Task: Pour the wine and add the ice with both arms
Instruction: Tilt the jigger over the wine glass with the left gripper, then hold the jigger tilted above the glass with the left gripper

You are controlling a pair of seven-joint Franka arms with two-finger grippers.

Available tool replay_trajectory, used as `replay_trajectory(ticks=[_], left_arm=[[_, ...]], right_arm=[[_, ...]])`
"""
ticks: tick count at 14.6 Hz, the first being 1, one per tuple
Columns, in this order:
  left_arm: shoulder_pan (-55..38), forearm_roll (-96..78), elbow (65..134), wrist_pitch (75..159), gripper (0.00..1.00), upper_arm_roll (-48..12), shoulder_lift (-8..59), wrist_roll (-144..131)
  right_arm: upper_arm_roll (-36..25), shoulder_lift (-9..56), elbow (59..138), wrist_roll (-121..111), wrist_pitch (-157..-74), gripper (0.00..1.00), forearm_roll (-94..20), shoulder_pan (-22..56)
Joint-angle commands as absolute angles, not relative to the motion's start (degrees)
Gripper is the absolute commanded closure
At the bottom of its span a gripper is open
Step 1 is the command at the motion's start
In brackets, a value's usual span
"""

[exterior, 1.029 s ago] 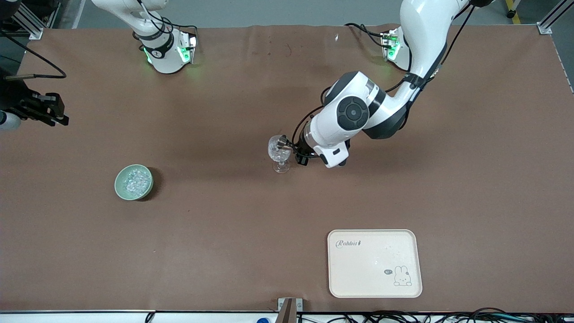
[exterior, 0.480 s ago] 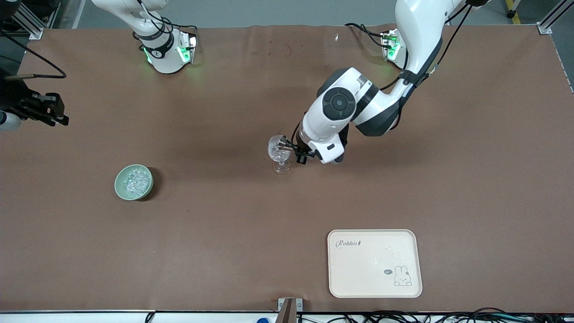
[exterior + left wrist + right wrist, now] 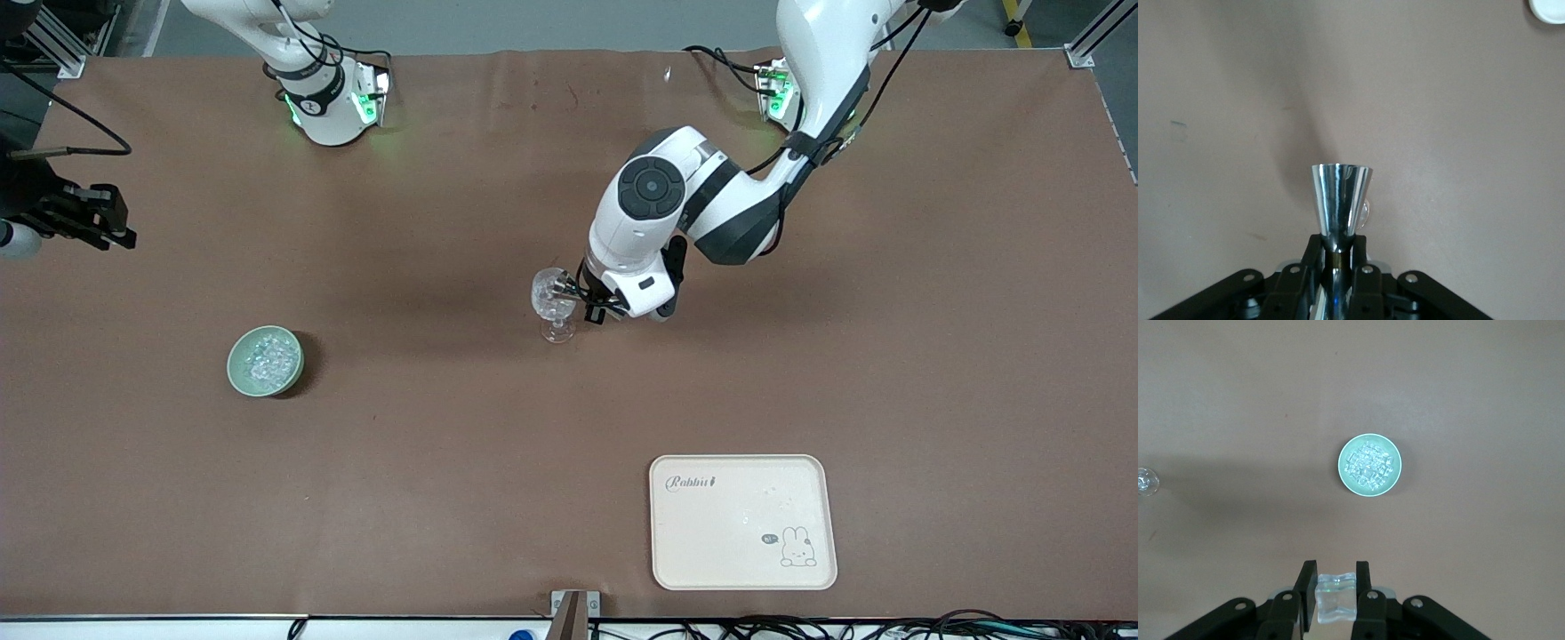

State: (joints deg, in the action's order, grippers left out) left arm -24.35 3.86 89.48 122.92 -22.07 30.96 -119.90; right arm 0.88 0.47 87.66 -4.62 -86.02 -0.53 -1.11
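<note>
A clear stemmed glass (image 3: 553,307) stands mid-table. My left gripper (image 3: 582,300) is shut on a shiny metal measuring cup (image 3: 563,284), with the cup's mouth at the glass's rim. In the left wrist view the cup (image 3: 1340,197) sits between the fingers of the left gripper (image 3: 1338,250), and a bit of the glass (image 3: 1367,212) shows beside it. My right gripper (image 3: 89,222) waits high over the right arm's end of the table, shut on a clear ice cube (image 3: 1336,597). A green bowl (image 3: 265,360) holds ice (image 3: 1369,463).
A cream tray (image 3: 711,533) with a rabbit drawing lies near the front edge, toward the left arm's end. The glass also shows small in the right wrist view (image 3: 1146,482). Brown table covering lies all around.
The left arm's wrist and forearm have swung toward the robots' bases while the cup stays at the glass's rim. The right arm has not moved.
</note>
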Motion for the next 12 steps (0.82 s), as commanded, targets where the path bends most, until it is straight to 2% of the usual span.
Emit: replay_trajectory(ticks=[1,12], left_arm=[[-25.8,5.6,89.4,122.2,1.00,-21.3,30.1,-121.2],[-27.4,11.7,86.5,115.8,0.99,-21.4,30.0,-121.3]], right_arm=[[1.0,-0.1,88.0,-5.2,-86.1,0.95,-1.2,-1.6],[1.0,-0.2,88.1,-5.2,-86.0,0.95,-1.2,-1.6]])
